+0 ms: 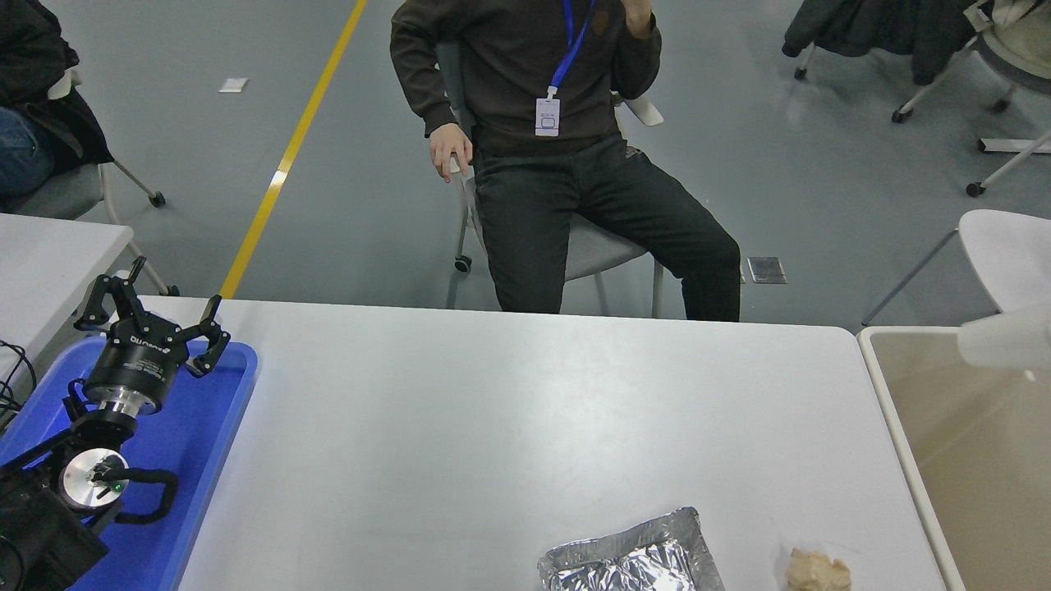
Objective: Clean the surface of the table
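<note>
Tabletop (509, 410) fills the middle of the view. Crumpled foil tray (631, 556) sits at the near edge, right of centre; brown paper wad (817, 570) just right of it, apart. Beige bin (977, 443) against the right edge, blurred white cup (1003, 338) over its far rim. Left end effector (152, 316) spread wide, empty, parked above blue tray (209, 443). Person (558, 148) seated at far side.
</note>
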You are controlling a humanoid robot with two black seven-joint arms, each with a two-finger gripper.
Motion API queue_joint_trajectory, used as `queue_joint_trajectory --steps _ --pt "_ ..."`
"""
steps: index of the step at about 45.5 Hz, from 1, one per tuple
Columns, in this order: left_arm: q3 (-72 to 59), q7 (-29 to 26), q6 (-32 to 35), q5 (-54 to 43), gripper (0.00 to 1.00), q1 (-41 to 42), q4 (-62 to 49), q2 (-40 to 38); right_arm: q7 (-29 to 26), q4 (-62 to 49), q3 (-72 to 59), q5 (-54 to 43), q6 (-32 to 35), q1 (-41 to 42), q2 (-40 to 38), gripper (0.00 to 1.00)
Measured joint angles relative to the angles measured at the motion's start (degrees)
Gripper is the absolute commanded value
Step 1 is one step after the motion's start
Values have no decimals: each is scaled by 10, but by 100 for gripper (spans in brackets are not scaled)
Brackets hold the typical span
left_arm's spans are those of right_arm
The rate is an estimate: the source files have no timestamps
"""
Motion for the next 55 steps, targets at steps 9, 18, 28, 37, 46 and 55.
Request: queue_joint_trajectory --steps 9,18,28,37,46,55 --pt "0 0 0 0 100 0 0 0 21 -75 -21 1 -15 -5 35 0" --pt "0 0 0 0 100 0 0 0 38 -144 -55 11 -33 -7 72 0" --pt "0 0 0 0 100 0 0 0 46 -225 -115 48 -59 -8 125 0" --pt "0 0 0 0 100 0 0 0 47 -288 -186 106 -84 -8 170 0" --pt "0 0 0 0 100 -1 0 0 42 -339 -258 162 -119 -14 211 0" --pt "0 0 0 0 100 -1 0 0 15 -367 -299 203 -138 -18 236 0"
